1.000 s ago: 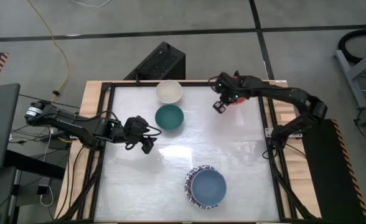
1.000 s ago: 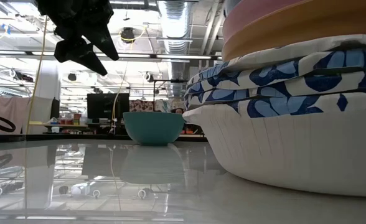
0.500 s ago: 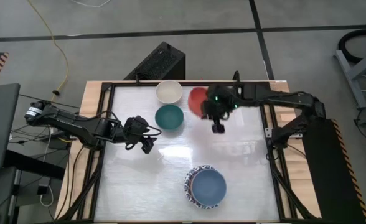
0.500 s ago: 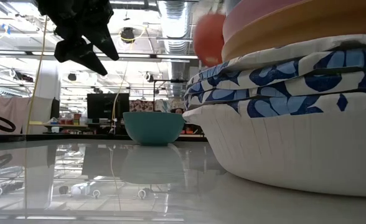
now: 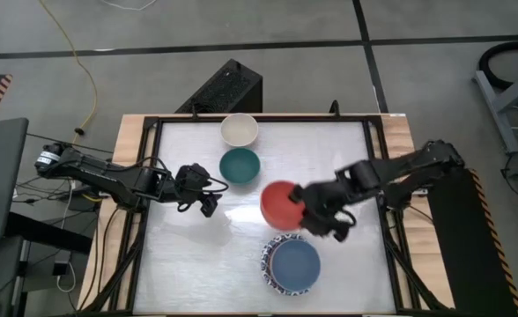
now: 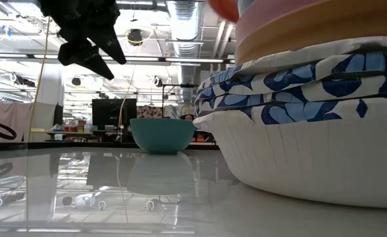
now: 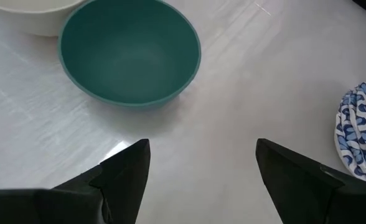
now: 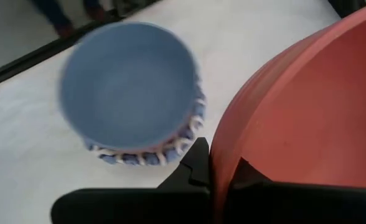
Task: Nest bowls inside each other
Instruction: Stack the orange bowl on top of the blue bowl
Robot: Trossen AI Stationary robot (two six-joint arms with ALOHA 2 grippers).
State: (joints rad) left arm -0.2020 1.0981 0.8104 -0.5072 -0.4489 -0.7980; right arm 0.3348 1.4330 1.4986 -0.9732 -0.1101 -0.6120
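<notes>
Carried from the desk's [image 5: 347,158] far edge, red bowl [image 5: 279,205], clenched in right hand [image 5: 316,216], hangs beside the blue-topped stack [image 5: 293,264]; left hand [image 5: 208,195] spread

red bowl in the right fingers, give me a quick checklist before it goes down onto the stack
1. Grip: right gripper fingers pinch the rim of the plain red round bowl. ok
2. Target top: the plain blue bowl on top of the stack of nested blue-and-white patterned bowls is empty. ok
3. Alignment: in the high view the red bowl sits up and to the left of the stack, not centred over it. not ok
4. Bowl level: whether the red bowl hangs level or tilted. cannot tell
5. Left gripper: open, waiting beside the dark green round bowl, away from the stack. ok
6. Cream-white round bowl at the table's far edge, out of the path. ok
</notes>
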